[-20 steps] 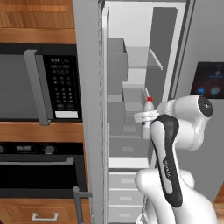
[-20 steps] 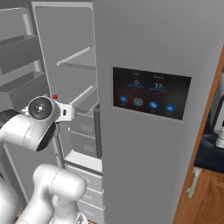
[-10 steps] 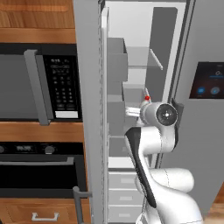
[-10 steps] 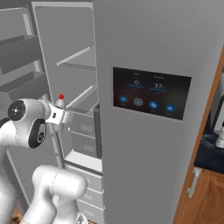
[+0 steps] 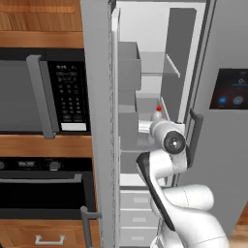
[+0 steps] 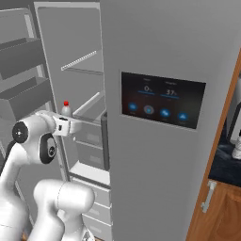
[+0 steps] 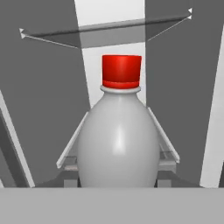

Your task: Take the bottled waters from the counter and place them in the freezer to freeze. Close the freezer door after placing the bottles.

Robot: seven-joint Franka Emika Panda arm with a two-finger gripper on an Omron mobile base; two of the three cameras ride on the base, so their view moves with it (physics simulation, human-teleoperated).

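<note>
The whitish bottled water with a red cap stands upright and close in the hand view, and my gripper is shut on its body. It is just in front of the open freezer, with its cap showing over my wrist and the bottle rising above my hand. The freezer door stands open to the left, edge-on, its inner bins facing the compartment. A dark counter lies at the far right.
The grey fridge door with a dark touch display stands shut to the right of the freezer. A black microwave and an oven sit left of the open door. A clear glass shelf hangs above the bottle.
My arm has swung to the left and reached further towards the freezer, carrying the red-capped bottle with it. The grip has stayed the same.
</note>
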